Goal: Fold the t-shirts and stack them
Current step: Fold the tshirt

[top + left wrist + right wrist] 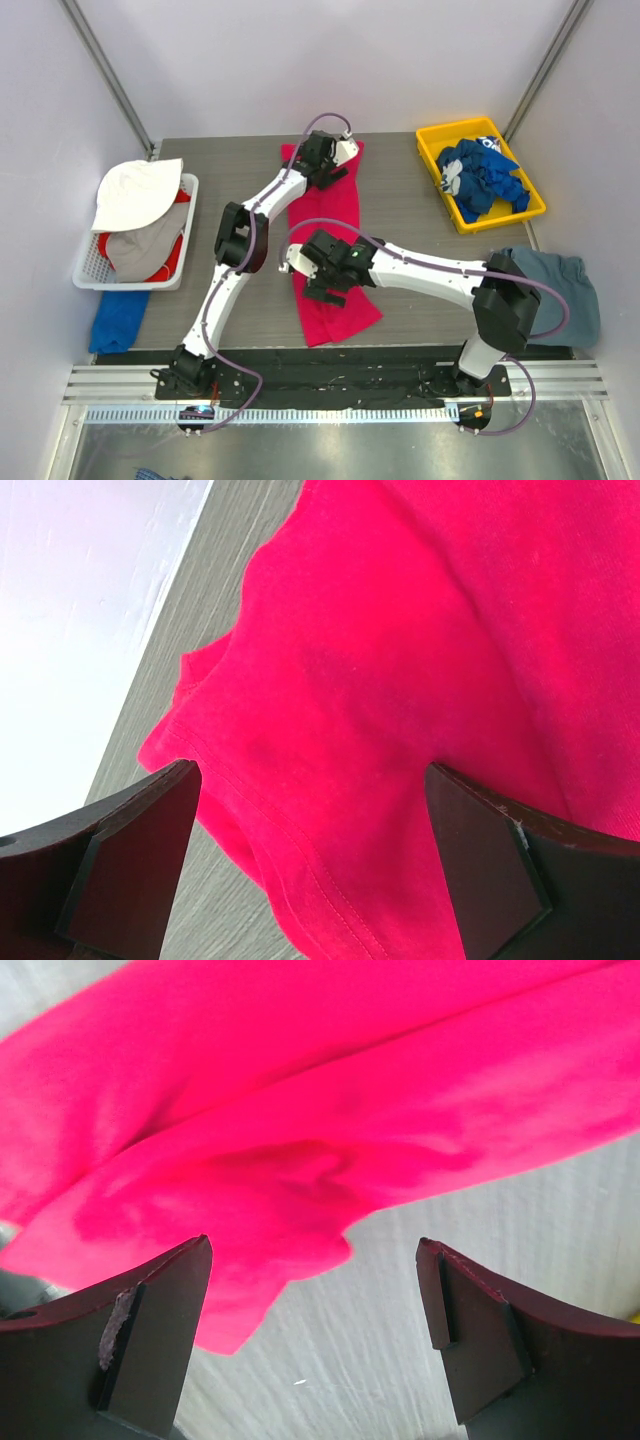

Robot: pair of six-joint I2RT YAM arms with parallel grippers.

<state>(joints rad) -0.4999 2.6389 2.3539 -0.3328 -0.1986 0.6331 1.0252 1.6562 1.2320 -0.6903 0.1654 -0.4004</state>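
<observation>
The bright pink-red t-shirt (335, 262) lies in a long strip down the middle of the table. My left gripper (322, 158) hovers open over its far end; the left wrist view shows a hemmed sleeve (330, 810) between the spread jaws. My right gripper (312, 268) is open over the shirt's right edge near the middle; the right wrist view shows a loose cloth corner (250, 1260) under the jaws. A slate grey-blue t-shirt (560, 290) lies at the right edge. Royal blue t-shirts (480, 178) fill a yellow bin (432, 142).
A white basket (90, 270) at the left holds white, grey and red cloth. A blue cloth (118, 318) lies in front of it. Grey walls stand close around the table.
</observation>
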